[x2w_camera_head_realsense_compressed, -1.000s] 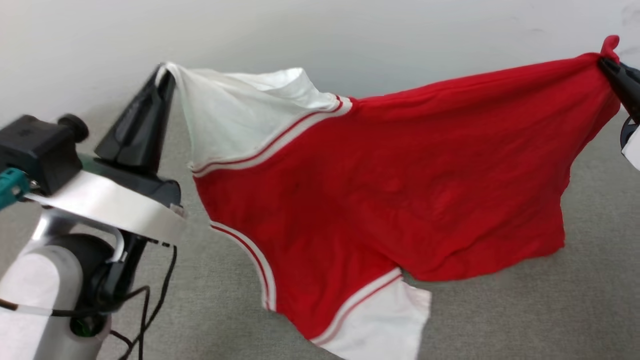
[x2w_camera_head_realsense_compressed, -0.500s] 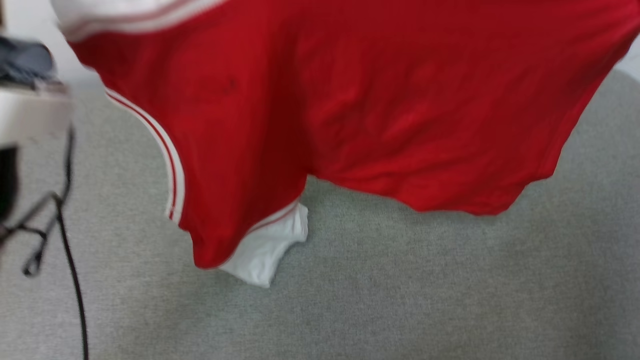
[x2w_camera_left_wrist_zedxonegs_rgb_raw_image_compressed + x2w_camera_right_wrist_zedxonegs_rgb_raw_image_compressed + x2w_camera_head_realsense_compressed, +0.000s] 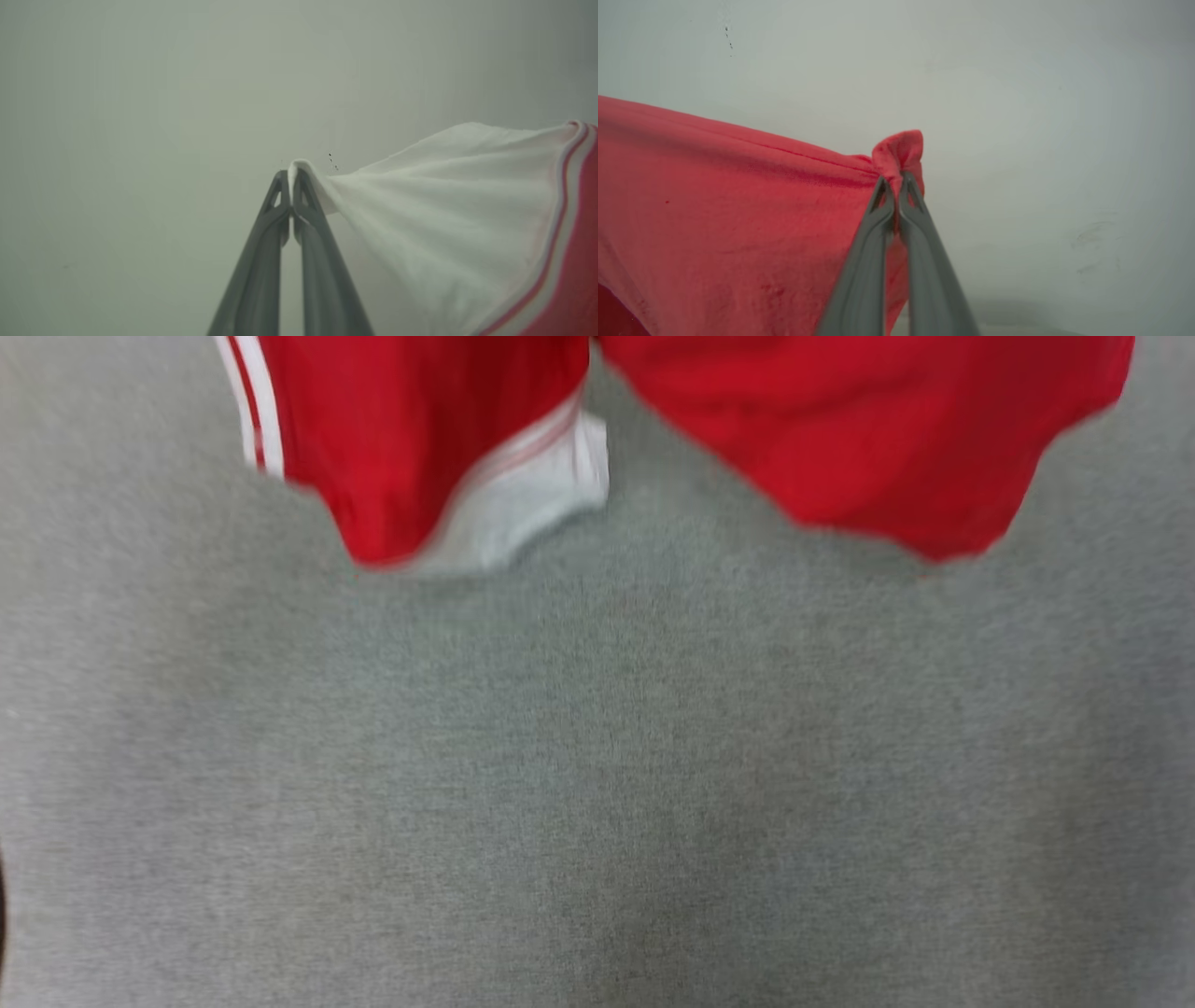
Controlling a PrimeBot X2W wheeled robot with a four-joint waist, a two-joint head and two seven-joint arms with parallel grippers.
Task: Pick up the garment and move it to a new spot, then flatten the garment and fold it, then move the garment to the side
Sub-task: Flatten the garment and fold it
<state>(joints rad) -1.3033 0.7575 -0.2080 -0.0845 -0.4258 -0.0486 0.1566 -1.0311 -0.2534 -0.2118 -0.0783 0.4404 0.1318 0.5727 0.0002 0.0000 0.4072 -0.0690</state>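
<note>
**Garment [image 3: 840,420] up in both hands, nothing flattened or folded yet**

My left hand [image 3: 290,181] was clamped shut on a pinch of one white sleeve [image 3: 444,210]. My right hand [image 3: 896,186] was clamped shut on a bunched red corner. The garment hung stretched between them. Its lower red edge and its second white sleeve [image 3: 532,495] dangled over the grey surface [image 3: 597,784] below. The head view was too blurred for me to say whether that sleeve brushed the surface. Beyond my fingers stood a pale wall [image 3: 140,93].

I judged the pick-up done and the carry to a new spot in hand. Laying the garment down, flattening it, folding it and moving it aside were all left. I counted one garment, two white sleeves and two hands, both gripping cloth.
</note>
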